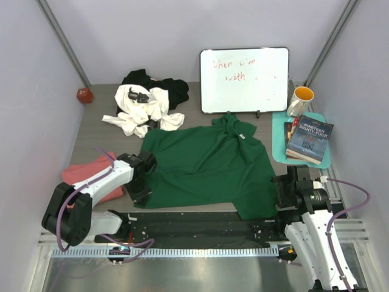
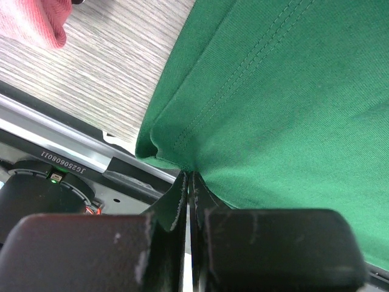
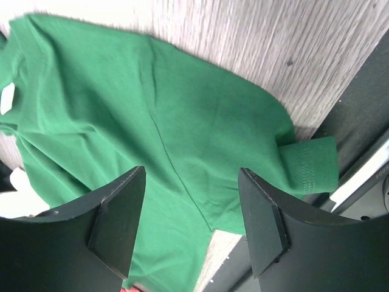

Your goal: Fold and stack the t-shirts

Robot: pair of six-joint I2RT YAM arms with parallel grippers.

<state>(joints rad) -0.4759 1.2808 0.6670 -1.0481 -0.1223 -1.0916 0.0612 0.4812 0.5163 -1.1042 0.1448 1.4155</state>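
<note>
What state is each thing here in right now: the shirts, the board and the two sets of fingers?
Dark green cloth t-shirt: spread flat, near-left hem pinched.
Salmon pink cloth t-shirt: crumpled, unfolded.
White cloth t-shirt: heaped, unfolded.
Black cloth t-shirt: bunched behind the white one.
Rectangular whiteboard: standing upright, red writing on it.
Left arm's fingers: shut on the green t-shirt.
Right arm's fingers: open, holding nothing.

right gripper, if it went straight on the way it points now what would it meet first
Most likely the dark green t-shirt: in the wrist view the right gripper stands open with green cloth filling the gap between its jaws. How far off it lies is unclear.
</note>
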